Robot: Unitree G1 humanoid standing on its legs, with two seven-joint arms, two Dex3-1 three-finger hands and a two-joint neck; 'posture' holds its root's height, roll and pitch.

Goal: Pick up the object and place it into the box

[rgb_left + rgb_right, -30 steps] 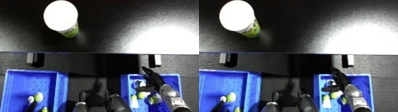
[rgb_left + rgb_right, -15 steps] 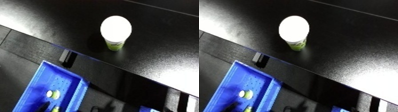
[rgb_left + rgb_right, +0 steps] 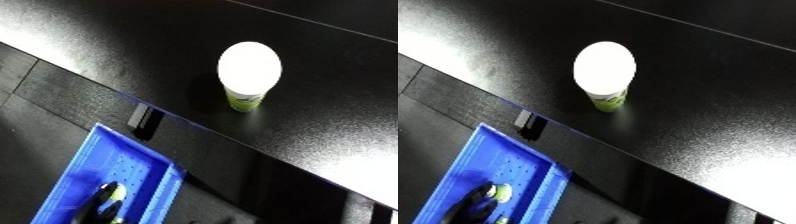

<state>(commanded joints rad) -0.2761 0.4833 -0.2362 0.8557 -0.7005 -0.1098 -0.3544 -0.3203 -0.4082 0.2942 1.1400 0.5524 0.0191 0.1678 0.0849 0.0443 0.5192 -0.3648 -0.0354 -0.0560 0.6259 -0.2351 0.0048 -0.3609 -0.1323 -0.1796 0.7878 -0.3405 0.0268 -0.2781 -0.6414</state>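
Cup (image 3: 248, 75), white lid, green base, upright on black table (image 3: 107, 45), far from blue bin (image 3: 513, 175) at near left. One hand in view at the blue bin; state unknown.

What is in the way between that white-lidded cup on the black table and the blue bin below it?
Nothing visible blocks it. The cup stands alone on the black table, and the blue bin sits lower, past the table's front edge. Only open tabletop and that edge lie between them. A robot hand shows in the blue bin.
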